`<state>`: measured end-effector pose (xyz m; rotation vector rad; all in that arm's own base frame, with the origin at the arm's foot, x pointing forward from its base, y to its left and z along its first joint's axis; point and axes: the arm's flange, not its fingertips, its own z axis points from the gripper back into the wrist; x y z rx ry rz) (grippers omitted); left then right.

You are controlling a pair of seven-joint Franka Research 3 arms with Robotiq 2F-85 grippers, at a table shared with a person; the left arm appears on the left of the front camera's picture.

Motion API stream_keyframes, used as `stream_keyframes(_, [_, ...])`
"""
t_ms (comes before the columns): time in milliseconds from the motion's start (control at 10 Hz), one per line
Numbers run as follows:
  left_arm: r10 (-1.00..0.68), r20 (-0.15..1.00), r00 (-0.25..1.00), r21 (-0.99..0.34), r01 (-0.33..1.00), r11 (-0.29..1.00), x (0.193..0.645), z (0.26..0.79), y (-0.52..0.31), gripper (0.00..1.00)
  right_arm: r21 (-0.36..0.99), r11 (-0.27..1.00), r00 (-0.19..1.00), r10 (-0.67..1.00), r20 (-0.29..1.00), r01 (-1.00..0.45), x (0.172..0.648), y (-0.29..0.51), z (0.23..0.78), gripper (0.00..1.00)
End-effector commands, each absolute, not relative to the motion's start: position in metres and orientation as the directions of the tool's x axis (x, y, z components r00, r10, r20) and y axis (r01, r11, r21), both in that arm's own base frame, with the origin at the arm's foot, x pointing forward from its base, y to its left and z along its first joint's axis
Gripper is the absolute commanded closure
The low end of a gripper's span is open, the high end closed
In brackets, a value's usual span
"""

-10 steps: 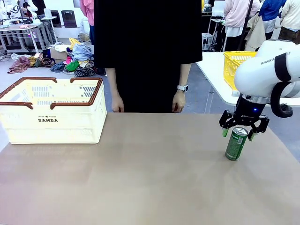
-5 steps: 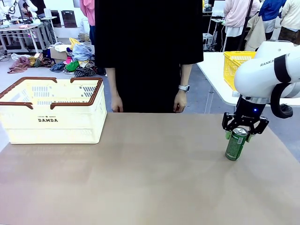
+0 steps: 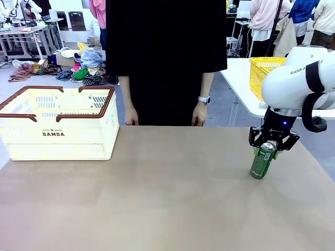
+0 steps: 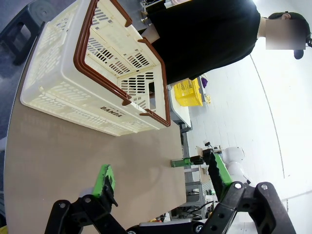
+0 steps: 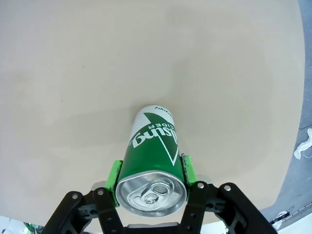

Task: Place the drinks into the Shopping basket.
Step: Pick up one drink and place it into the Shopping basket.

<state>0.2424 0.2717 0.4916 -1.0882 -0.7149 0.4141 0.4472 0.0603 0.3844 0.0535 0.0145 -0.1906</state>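
Observation:
A green drink can with a silver top stands on the brown table at the right, leaning slightly. My right gripper comes down over its top. In the right wrist view both green pads press against the sides of the green can, so this gripper is shut on it. The cream-white Shopping basket with a brown rim sits at the far left of the table. The left wrist view shows the Shopping basket ahead, with my left gripper open, holding nothing, above the table.
A person in black stands at the far edge, hands hanging by the table. A yellow mesh basket sits on a separate white table at the back right. Bare tabletop lies between the can and the Shopping basket.
My right gripper's fingers have closed in from wide open onto the top of the green can, which now leans a little. The left arm and the Shopping basket have not moved.

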Motion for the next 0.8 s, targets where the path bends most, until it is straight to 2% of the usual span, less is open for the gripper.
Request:
stream_keyframes(0, [0.631, 0.326, 0.704, -0.910, 0.053, 0.411, 0.242, 0.494, 0.272, 0.00, 0.026, 0.979, 0.979, -0.199, -0.030, 0.200, 0.451, 0.067, 0.384, 1.00])
stream_keyframes(200, [0.631, 0.326, 0.704, -0.910, 0.053, 0.411, 0.242, 0.494, 0.272, 0.00, 0.053, 0.985, 0.986, -0.167, 0.004, 0.167, 0.448, 0.068, 0.418, 1.00])
stream_keyframes(300, [0.631, 0.326, 0.704, -0.910, 0.053, 0.411, 0.242, 0.494, 0.272, 0.00, 0.096, 0.988, 0.991, -0.125, 0.048, 0.120, 0.445, 0.080, 0.458, 1.00])
stream_keyframes(500, [0.631, 0.326, 0.704, -0.910, 0.053, 0.411, 0.242, 0.494, 0.272, 0.00, 0.082, 0.994, 0.992, 0.058, 0.111, -0.067, 0.439, 0.134, 0.517, 1.00])
stream_keyframes(700, [0.631, 0.326, 0.704, -0.910, 0.053, 0.411, 0.242, 0.494, 0.272, 0.00, 0.082, 0.951, 0.951, 0.287, 0.117, -0.297, 0.430, 0.223, 0.540, 1.00])
